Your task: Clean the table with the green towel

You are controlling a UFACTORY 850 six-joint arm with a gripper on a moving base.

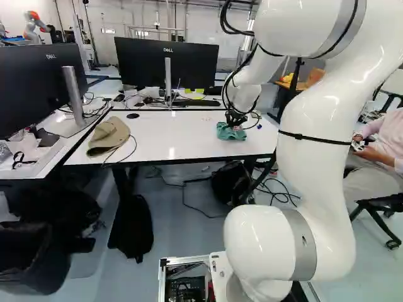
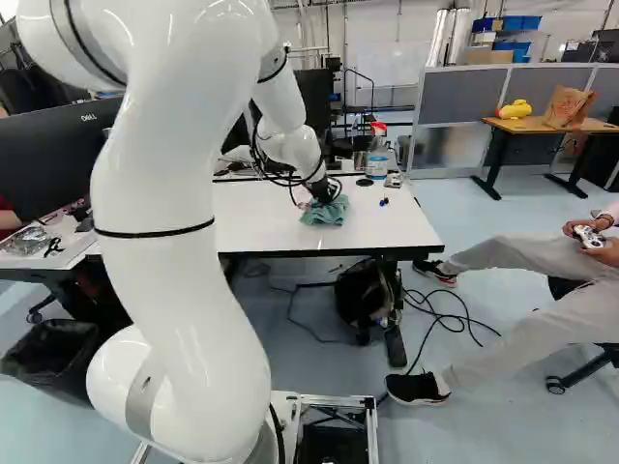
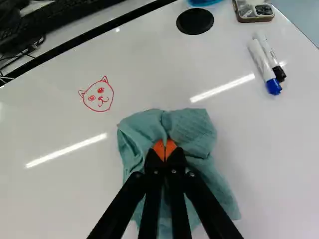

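In the right base view my gripper [image 2: 324,194] points down at the green towel [image 2: 326,213], which lies bunched on the white table [image 2: 263,220]. Seen from the wrist, the gripper [image 3: 165,150] has its orange pads pressed together on a raised fold of the towel [image 3: 192,130]. Cloth spreads out around and beneath both fingers, and the fingers cover its middle. A red cat-face drawing [image 3: 98,94] is on the tabletop ahead of the gripper and off to one side, apart from the towel.
Two markers [image 3: 262,60] lie beyond the towel, near a black disc [image 3: 195,21] and a small case [image 3: 253,10]. A spray bottle [image 2: 377,155] stands at the table's back. A tan hat [image 1: 108,136] and monitors [image 1: 165,63] are further left. A seated person [image 2: 542,271] is at the right.
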